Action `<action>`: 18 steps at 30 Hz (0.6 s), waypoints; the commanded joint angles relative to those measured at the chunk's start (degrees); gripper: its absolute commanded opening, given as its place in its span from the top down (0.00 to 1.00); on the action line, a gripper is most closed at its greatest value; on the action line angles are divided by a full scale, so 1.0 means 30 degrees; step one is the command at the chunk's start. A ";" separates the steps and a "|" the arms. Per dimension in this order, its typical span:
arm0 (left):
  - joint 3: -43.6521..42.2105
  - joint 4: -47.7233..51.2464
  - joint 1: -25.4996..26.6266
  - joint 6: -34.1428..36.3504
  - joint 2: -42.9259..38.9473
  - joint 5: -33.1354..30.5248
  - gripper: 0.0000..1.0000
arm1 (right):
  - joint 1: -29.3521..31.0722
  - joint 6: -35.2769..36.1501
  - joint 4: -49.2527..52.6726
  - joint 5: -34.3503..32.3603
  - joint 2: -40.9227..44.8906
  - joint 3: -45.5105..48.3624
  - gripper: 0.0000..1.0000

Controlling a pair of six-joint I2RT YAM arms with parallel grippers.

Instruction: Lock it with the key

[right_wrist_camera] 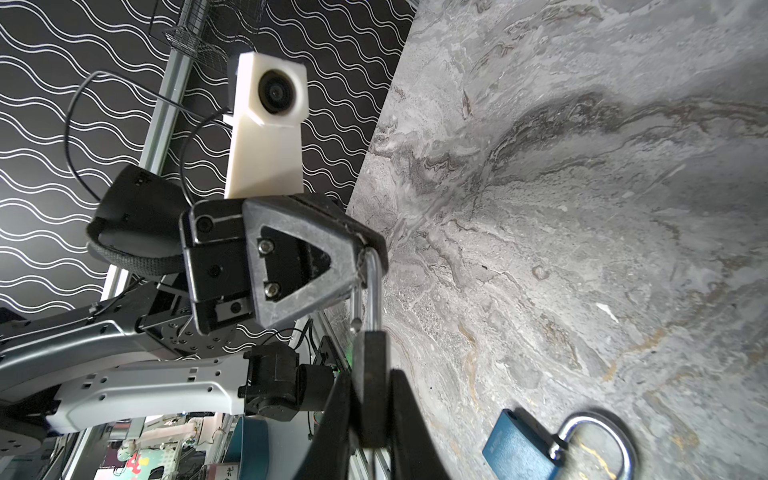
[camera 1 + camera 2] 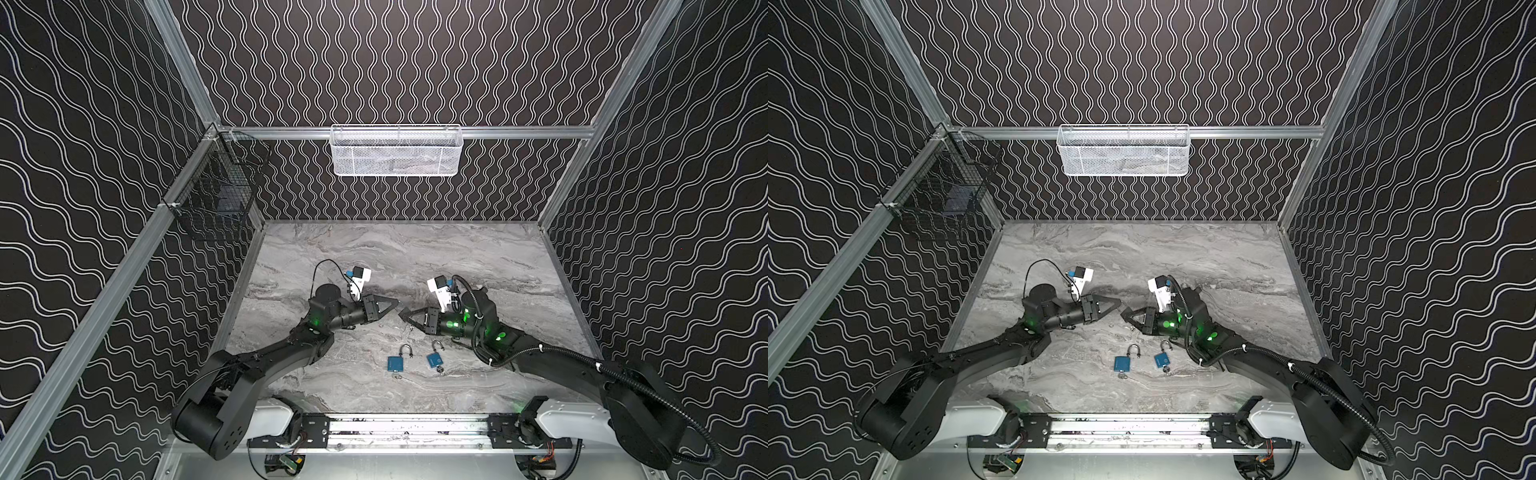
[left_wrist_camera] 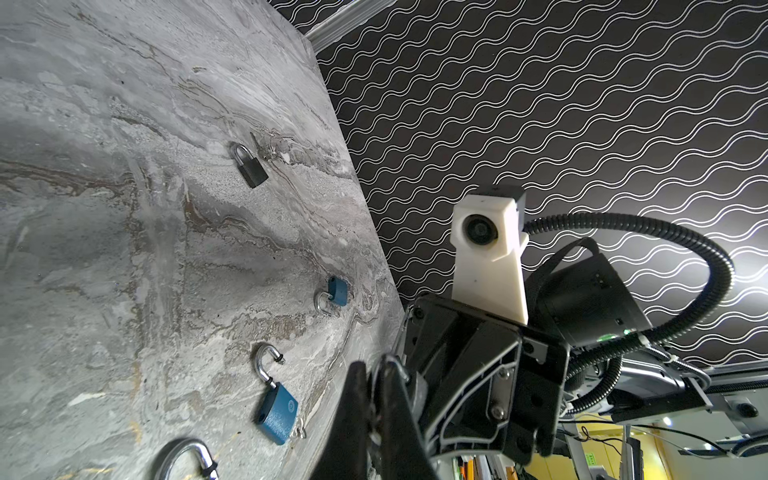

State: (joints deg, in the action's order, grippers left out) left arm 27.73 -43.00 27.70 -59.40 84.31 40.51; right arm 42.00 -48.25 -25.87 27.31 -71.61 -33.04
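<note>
1. Found left claw [image 2: 397,306] and right claw [image 2: 403,314] tip to tip above the middle of the grey marble-patterned table [image 2: 415,257], well clear of every edge.
2. Observed, in the right wrist view, right claw [image 1: 374,399] clamped on the flat sides of a dark metal padlock [image 1: 374,357], held edge-on between both fingers.
3. Noted its silver steel shackle [image 1: 373,291] unlatched: long leg seated in the body, short leg ending free just beside it.
4. Recorded left claw [image 1: 368,251] pinched shut on the bend of that shackle. Confirmed in the left wrist view, left claw [image 3: 372,386] with fingers pressed together.
5. Could not make out a key on the held padlock.
6. Logged a blue rectangular padlock [image 2: 396,363] and a second blue padlock [image 2: 434,359] lying flat near the front edge, about midway along it. Found them close together but not touching, shackles toward the back edge.
7. Saw, in the left wrist view only, a third blue padlock [image 3: 337,291] and a black padlock [image 3: 251,168] with latched shackle. Found both flat on the table near an edge along the patterned wall. Could not determine which edge.
</note>
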 commanded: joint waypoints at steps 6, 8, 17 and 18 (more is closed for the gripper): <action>-0.0130 0.0258 -0.0025 0.0690 0.0324 -0.0122 1.00 | -0.0170 -0.1171 -0.3882 0.1251 -0.0020 -0.0123 1.00; -0.0160 0.0139 -0.0039 0.0612 0.0369 -0.0073 1.00 | -0.0261 -0.1386 -0.4011 0.1352 -0.0057 -0.0076 1.00; -0.0278 -0.0092 -0.0019 0.0539 0.0358 0.0057 1.00 | -0.0639 -0.2290 -0.5492 0.1896 -0.0136 0.0397 1.00; -0.0284 -0.0019 -0.0024 0.0576 0.0327 0.0049 1.00 | -0.0682 -0.2465 -0.5801 0.1977 -0.0196 0.0490 1.00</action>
State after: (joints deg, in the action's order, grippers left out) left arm 27.07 -46.44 27.66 -59.42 85.01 40.71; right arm 40.12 -54.65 -31.20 31.20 -72.14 -31.68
